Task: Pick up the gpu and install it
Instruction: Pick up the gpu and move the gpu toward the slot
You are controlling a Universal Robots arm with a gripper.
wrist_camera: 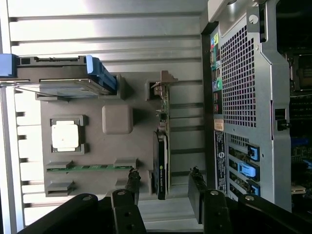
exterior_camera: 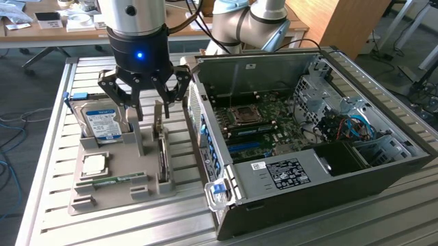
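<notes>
Above the gpu (wrist_camera: 162,146), the gripper (exterior_camera: 152,105) hangs wide open, empty.

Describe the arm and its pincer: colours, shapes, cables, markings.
The arm is a silver-grey tube with pale rounded joints and a black cable alongside. Its black cylindrical wrist housing shows a small blue light. The pincer has black, bolted linkage fingers; no lettering is visible.
</notes>
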